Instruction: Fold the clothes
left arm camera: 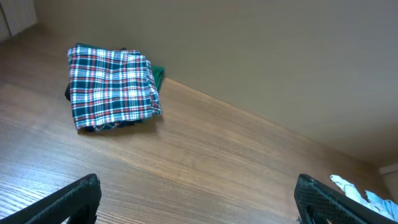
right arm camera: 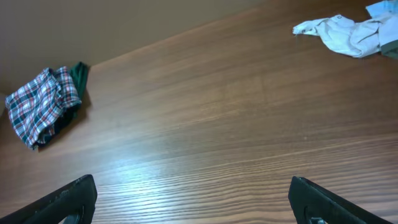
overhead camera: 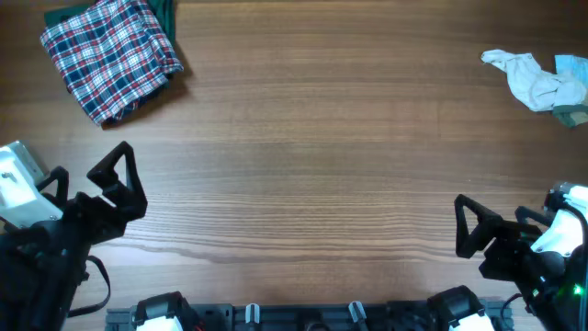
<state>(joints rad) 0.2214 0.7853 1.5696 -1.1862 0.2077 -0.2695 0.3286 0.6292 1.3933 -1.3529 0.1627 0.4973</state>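
Note:
The clothes are a red, white and navy plaid bundle lying folded at the table's far left corner. They also appear in the left wrist view and the right wrist view. My left gripper hovers open near the front left, well short of the clothes, and nothing lies between its fingers. At the front right, my right gripper is also open and empty, with bare wood between its fingers.
A crumpled off-white and pale green cloth lies at the far right edge, seen too in the right wrist view. A dark green fabric edge peeks from under the plaid bundle. The wooden table spans the view.

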